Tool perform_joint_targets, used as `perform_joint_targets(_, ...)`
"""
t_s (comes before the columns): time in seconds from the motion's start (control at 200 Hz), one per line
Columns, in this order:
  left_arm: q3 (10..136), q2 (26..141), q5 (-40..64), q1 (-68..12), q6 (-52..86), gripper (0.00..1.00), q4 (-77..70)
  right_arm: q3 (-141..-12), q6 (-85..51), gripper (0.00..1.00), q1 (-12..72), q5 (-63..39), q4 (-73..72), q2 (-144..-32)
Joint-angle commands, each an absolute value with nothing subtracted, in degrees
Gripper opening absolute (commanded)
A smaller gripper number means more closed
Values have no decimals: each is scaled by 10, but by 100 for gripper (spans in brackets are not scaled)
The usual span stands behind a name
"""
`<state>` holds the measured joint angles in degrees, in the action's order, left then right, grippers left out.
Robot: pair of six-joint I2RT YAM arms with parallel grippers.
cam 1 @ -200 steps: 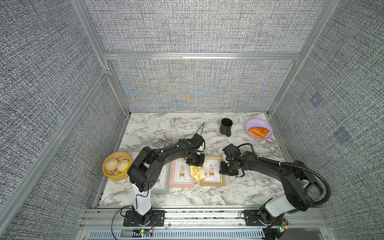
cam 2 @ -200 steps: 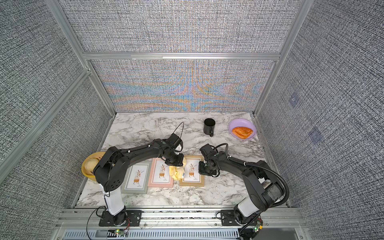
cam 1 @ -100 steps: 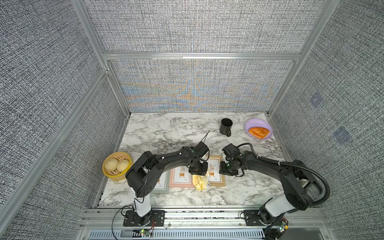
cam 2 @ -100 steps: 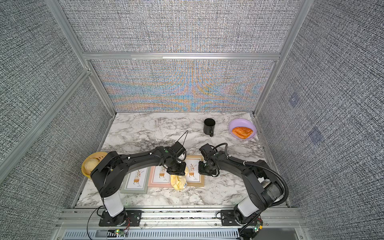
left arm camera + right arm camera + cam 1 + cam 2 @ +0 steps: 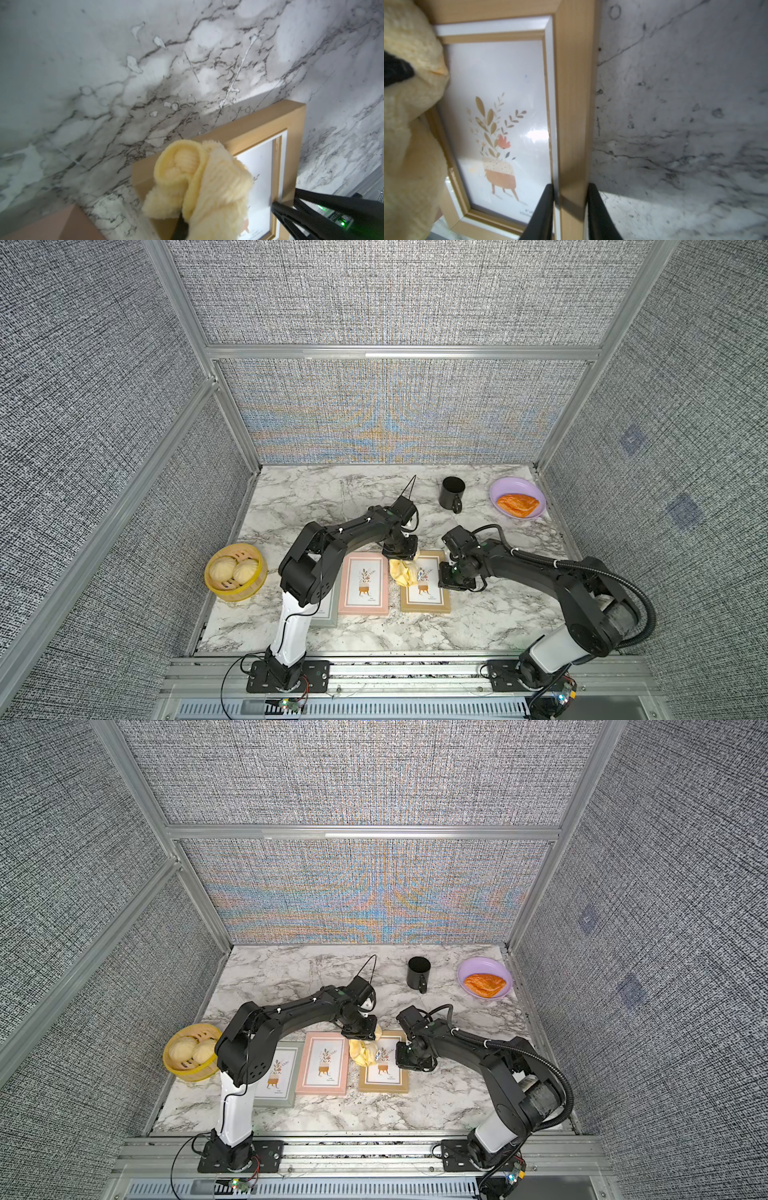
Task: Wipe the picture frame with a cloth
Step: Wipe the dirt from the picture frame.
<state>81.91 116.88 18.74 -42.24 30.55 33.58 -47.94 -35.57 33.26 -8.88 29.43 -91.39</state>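
The tan wooden picture frame [image 5: 424, 602] [image 5: 384, 1078] lies flat near the table's front, rightmost of three. My left gripper [image 5: 400, 558] [image 5: 359, 1038] is shut on the bunched pale-yellow cloth [image 5: 404, 573] [image 5: 365, 1052], which rests on the frame's far left corner. In the left wrist view the cloth [image 5: 199, 187] covers that corner of the frame [image 5: 249, 128] and hides most of my left gripper [image 5: 197, 228]. My right gripper [image 5: 444, 572] [image 5: 570, 207] is shut on the frame's right rail [image 5: 571, 124], one finger on each side.
A pink frame [image 5: 363, 589] and a grey-green frame [image 5: 328, 612] lie left of the tan one, the grey one partly under my left arm. A bamboo basket [image 5: 232, 598] of buns stands at the left edge. At the back right are a black mug [image 5: 452, 491] and a purple plate [image 5: 498, 489] with a pastry.
My left gripper dragged the cloth toward the table's front along the tan frame, then back to the frame's far end. The right gripper has kept its hold and place.
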Motion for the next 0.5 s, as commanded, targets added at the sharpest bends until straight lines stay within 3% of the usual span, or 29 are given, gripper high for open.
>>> perform_joint_targets(0.0,738,1119,176,-429,333,0,354,-465,-359,19,334,-28,367,-934)
perform_joint_targets(0.305,529,1000,209,-492,416,0,302,-454,-361,19,335,-36,369,-926)
perform_joint_targets(0.495,569,1020,179,-485,417,0,298,-464,-359,19,335,-35,373,-933)
